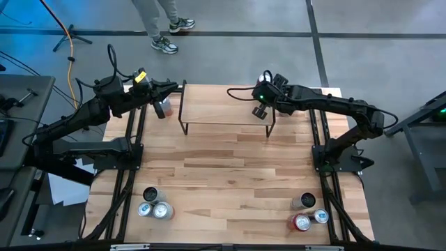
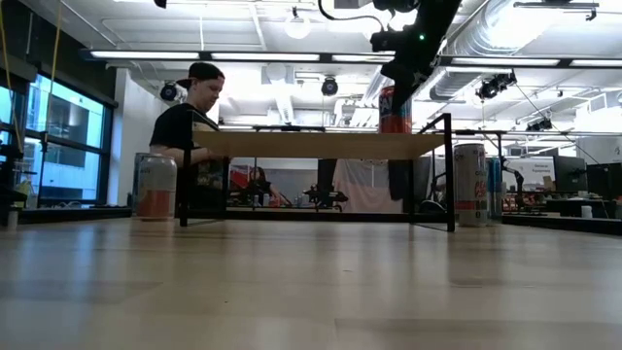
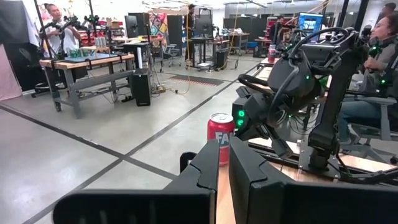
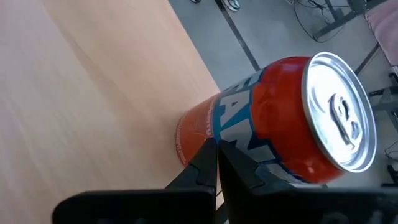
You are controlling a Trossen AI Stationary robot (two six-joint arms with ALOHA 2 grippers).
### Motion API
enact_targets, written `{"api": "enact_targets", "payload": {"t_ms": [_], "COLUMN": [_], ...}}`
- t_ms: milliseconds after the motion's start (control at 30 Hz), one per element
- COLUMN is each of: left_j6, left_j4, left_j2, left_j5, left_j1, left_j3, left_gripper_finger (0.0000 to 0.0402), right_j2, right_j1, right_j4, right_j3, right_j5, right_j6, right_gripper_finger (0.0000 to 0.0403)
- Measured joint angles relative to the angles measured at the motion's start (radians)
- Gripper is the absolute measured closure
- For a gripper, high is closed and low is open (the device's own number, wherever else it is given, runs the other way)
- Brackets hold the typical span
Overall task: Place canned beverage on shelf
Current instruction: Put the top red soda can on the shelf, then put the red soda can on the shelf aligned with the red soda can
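Observation:
A red-orange can with white letters on a blue band (image 4: 273,124) stands upright on its base on the shelf's light wood plank (image 1: 223,104), near the plank's right end. It also shows in the low view (image 2: 394,109) and in the left wrist view (image 3: 219,135). My right gripper (image 4: 217,163) is shut, above the plank's right end, its tips at the can's lower side. My left gripper (image 3: 224,163) is shut and empty, at the shelf's left end well above plank height. A pale can (image 2: 155,187) stands on the table below it, left of the shelf's legs. My right gripper's shut fingertips (image 4: 208,149) come slanting from above at the lower side wall (image 4: 198,132) of the red-orange can. I cannot tell whether they touch it. The can stands upright on the plank.
A tall can (image 2: 469,185) stands on the table right of the shelf's legs. Three cans (image 1: 153,206) stand at the near left corner and three (image 1: 306,213) at the near right. A person (image 2: 194,117) stands beyond the table's far edge.

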Motion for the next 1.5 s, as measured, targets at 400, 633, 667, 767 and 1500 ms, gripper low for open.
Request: {"api": "enact_targets", "payload": {"t_ms": [400, 633, 667, 767, 1500], "left_j6": [0.0, 0.0, 0.0, -0.002, -0.037], "left_j4": [0.001, 0.001, 0.001, 0.001, 0.01], "left_j2": [0.0, 0.0, 0.0, -0.002, -0.005], "left_j5": [0.0, 0.0, 0.0, 0.001, 0.024], "left_j1": [0.0, 0.0, 0.0, 0.0, 0.0], "left_j3": [0.0, 0.0, 0.0, 0.0, 0.0], "left_gripper_finger": [0.0402, 0.0401, 0.0402, 0.0401, 0.0401], "right_j2": [0.0, -0.015, -0.028, -0.079, -0.214], "right_j1": [-0.042, -0.028, -0.02, 0.007, 0.197], "right_j4": [0.002, 0.002, 0.004, 0.006, 0.153], "right_j3": [0.0, 0.0, 0.0, 0.0, 0.002], "right_j5": [0.0, -0.117, -0.182, -0.396, -1.032], "right_j6": [-0.009, -0.001, 0.002, 0.018, 0.387], "right_gripper_finger": [0.0403, 0.0403, 0.0403, 0.0403, 0.0222]}}
